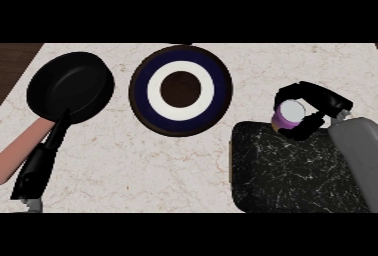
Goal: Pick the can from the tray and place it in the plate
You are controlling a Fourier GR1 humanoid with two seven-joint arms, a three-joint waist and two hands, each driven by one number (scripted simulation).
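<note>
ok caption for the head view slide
Right hand curled round the can above the tray, plate waiting alongside.

I see my black fingers curled round a purple can with a pale silver-white top. Below them lies a black tray veined with white marbling. Left of the fingers sits a plate in navy, white and dark brown rings, then a black pan with a pinkish handle. The counter is beige marble.
</note>
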